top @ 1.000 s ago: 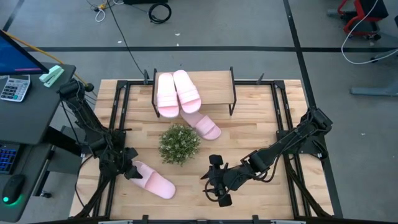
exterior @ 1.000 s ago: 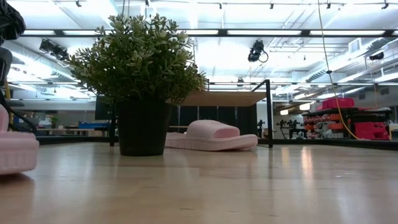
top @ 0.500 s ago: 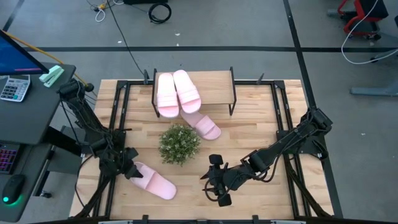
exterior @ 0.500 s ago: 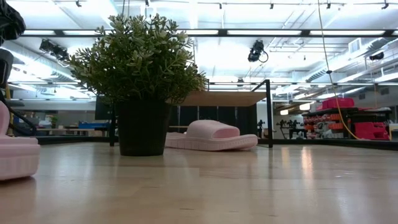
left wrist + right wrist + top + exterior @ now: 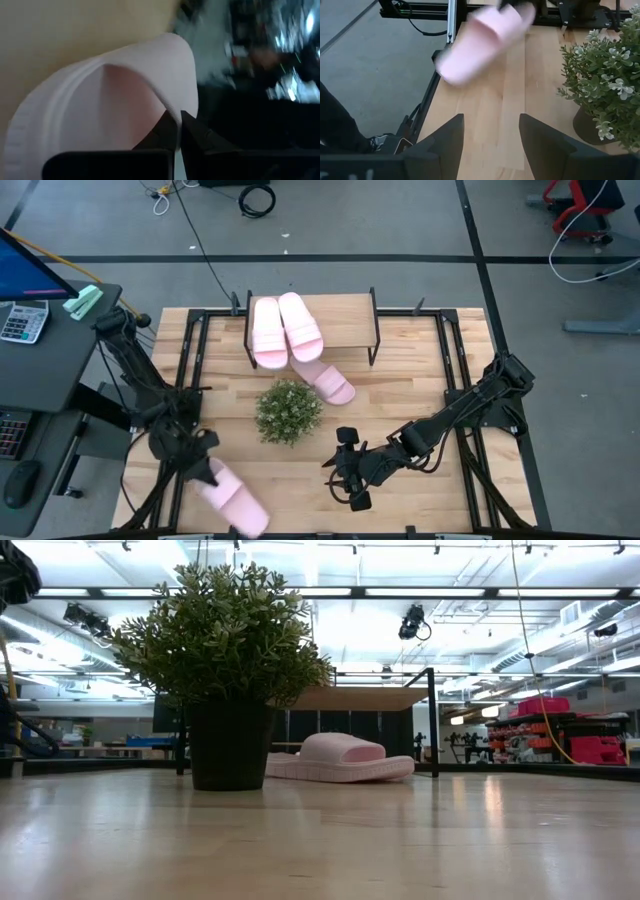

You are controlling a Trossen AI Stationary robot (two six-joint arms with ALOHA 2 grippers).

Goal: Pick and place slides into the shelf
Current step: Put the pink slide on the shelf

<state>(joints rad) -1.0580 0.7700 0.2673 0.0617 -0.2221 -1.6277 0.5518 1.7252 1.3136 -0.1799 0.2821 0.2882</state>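
Note:
My left gripper [image 5: 203, 467] is shut on a pale pink slide [image 5: 230, 502] at the table's near left; the slide also shows in the right wrist view [image 5: 479, 44]. Two more slides [image 5: 285, 328] lie side by side on the shelf's top board [image 5: 345, 322]. Another slide [image 5: 330, 384] lies flat on the table at the shelf's front, its sole down [image 5: 340, 759]. My right gripper [image 5: 338, 472] hovers open near the table's near edge, right of the plant, with nothing between its fingers [image 5: 490, 131]. My left gripper pinches a thin edge of the slide [image 5: 176, 116] between its two fingers, at the end that points toward the table's far side. The slide is lifted clear of the table and slants away from the fingers, its free end [image 5: 250, 520] over the near edge.
A bushy green plant in a dark pot [image 5: 288, 411] stands mid-table between the shelf and both grippers. Bare tabletop [image 5: 410, 375] lies right of the shelf. A desk with a calculator [image 5: 22, 320] stands off the table's left.
My left gripper has shut on the slide's end and risen. The slide, which lay flat on the table, is now lifted clear, and its free end has swung toward the near edge. It has gone out of the low view.

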